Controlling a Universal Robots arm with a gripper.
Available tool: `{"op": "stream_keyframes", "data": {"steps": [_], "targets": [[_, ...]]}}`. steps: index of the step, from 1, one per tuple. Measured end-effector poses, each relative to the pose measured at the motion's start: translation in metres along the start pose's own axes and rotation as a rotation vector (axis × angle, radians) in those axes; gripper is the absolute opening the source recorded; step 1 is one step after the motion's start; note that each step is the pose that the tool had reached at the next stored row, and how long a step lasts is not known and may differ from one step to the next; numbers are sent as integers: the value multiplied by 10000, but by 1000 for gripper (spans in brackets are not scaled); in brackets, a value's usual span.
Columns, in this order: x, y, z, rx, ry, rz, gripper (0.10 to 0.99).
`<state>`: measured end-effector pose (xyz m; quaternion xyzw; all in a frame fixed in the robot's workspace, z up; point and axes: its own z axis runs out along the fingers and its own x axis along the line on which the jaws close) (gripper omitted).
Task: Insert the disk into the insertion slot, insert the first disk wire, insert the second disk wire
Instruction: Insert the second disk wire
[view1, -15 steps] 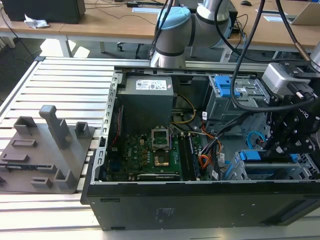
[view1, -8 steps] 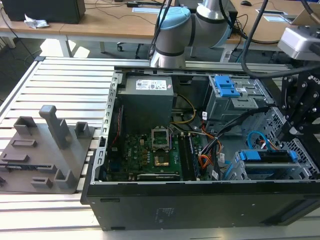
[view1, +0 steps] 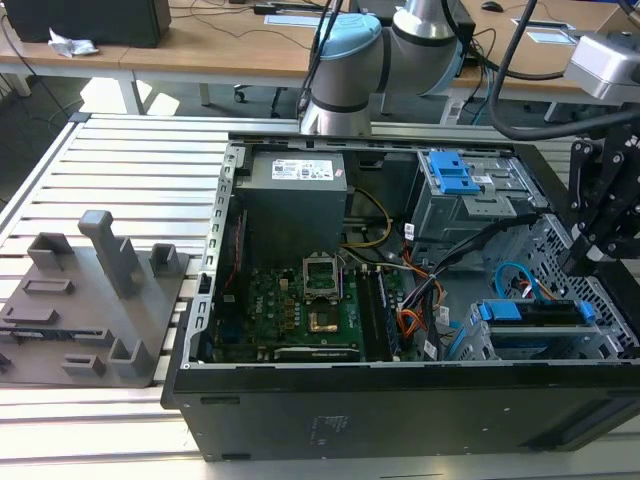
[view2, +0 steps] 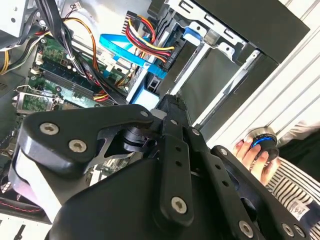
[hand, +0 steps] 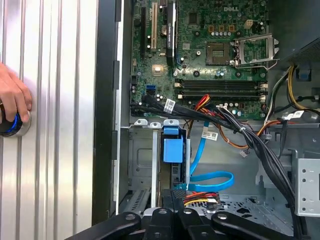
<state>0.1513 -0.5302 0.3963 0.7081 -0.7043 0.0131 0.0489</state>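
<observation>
while the arm hangs over the open pc case (view1: 400, 400), the gripper (view1: 600, 225) sits at the case's drive corner, on the exterior view's right, just above the insertion slot (view1: 600, 335).

- disk (view1: 530, 312): already lying inside the grey perforated cage, its blue carrier frame flush with the opening. judged seated, since the frame ends line up with the cage edge. in the first wrist view the blue carrier tab (hand: 173, 149) stands directly ahead of the jaws, close.
- second disk wire (hand: 212, 176): thin light-blue cable, loops just ahead of and beside the jaws, running up toward the motherboard (hand: 210, 60). its near end curls back toward the disk's rear; whether it is plugged i cannot tell.
- bundle of red, yellow and black power leads (hand: 200, 199): ends right at the jaw tips, at the disk's connector edge. judged the first wire, and the thing nearest the gripper.
- jaws: the fingertips are shut, not gripping a plug.
- gripper posture: tilted down into the corner, likely so a plug meets the drive's rear edge squarely.
- a person's hand (hand: 12, 97) rests on a round blue-ringed button (hand: 11, 125) on the slatted table (view1: 130, 160), well away from the jaws, outside the case; probably a safety or enable control.
- grey fixture block (view1: 95, 300) sits far from the jaws, unused.
</observation>
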Motion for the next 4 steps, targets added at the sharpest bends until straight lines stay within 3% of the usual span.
{"op": "stream_keyframes", "data": {"steps": [4], "targets": [[0, 0, -2, 0, 0, 0, 106]]}}
